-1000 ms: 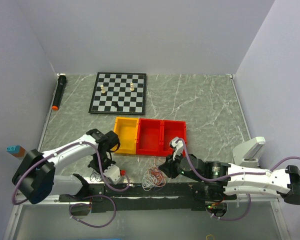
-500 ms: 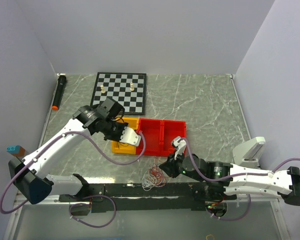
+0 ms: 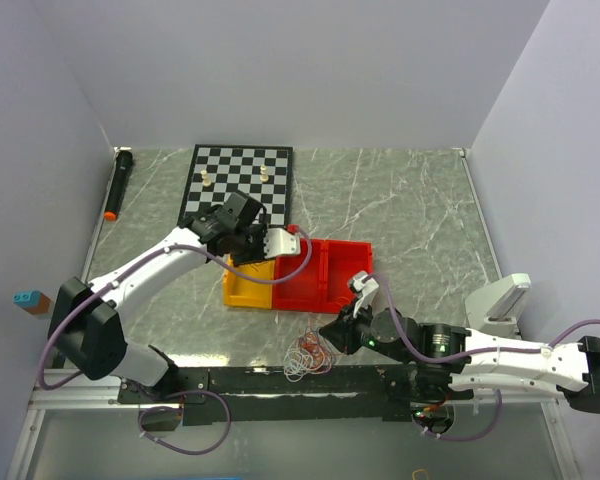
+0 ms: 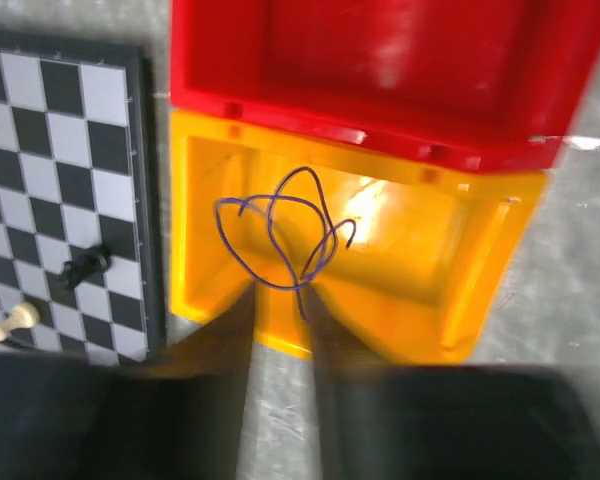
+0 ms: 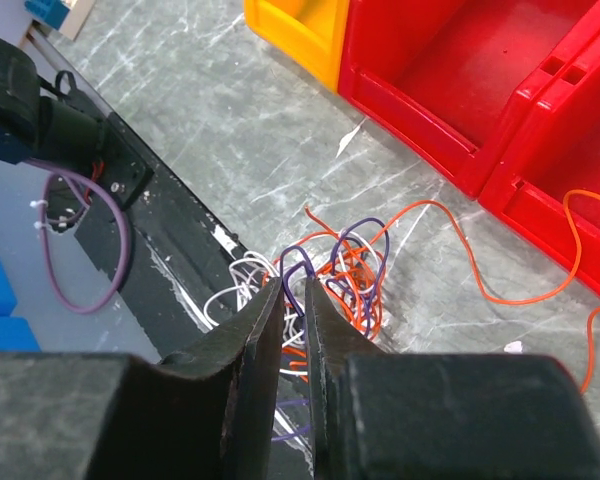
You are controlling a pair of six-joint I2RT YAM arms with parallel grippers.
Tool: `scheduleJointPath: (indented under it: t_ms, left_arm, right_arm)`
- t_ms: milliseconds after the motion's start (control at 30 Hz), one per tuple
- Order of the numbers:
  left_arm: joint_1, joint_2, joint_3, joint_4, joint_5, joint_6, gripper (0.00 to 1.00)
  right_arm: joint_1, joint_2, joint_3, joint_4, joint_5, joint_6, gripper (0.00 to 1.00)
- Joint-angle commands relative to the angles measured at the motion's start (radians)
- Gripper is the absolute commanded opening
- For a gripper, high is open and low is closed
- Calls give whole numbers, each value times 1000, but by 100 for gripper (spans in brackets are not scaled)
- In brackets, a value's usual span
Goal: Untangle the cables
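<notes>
A tangle of thin orange, white and purple cables (image 3: 308, 355) (image 5: 352, 268) lies on the marble table beside the black front rail. My right gripper (image 3: 332, 334) (image 5: 293, 292) is above its right side, jaws nearly together with a purple loop pinched between the tips. One orange cable (image 5: 540, 292) trails from the tangle over the red bin's edge. My left gripper (image 3: 280, 240) (image 4: 280, 300) hovers over the yellow bin (image 3: 242, 292) (image 4: 470, 290), jaws apart. A single purple cable (image 4: 280, 220) loops just beyond its tips inside that bin.
Two red bins (image 3: 325, 272) (image 5: 450, 90) adjoin the yellow one on the right. A chessboard (image 3: 237, 185) (image 4: 70, 150) with a few pieces lies behind. A black marker-like stick (image 3: 118, 183) rests at the far left. The black rail (image 3: 300, 382) (image 5: 130, 190) runs along the near edge.
My left arm swung from the near edge up over the yellow bin and its jaws opened, leaving the purple cable there. The right gripper stayed at the tangle, closing slightly.
</notes>
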Motion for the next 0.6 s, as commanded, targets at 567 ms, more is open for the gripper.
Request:
scheduleJointPath:
  t_ms: [567]
  left_arm:
    - [-60, -235, 28, -216, 617, 11, 97]
  right_arm:
    - [-2, 126, 155, 98, -49, -98, 16]
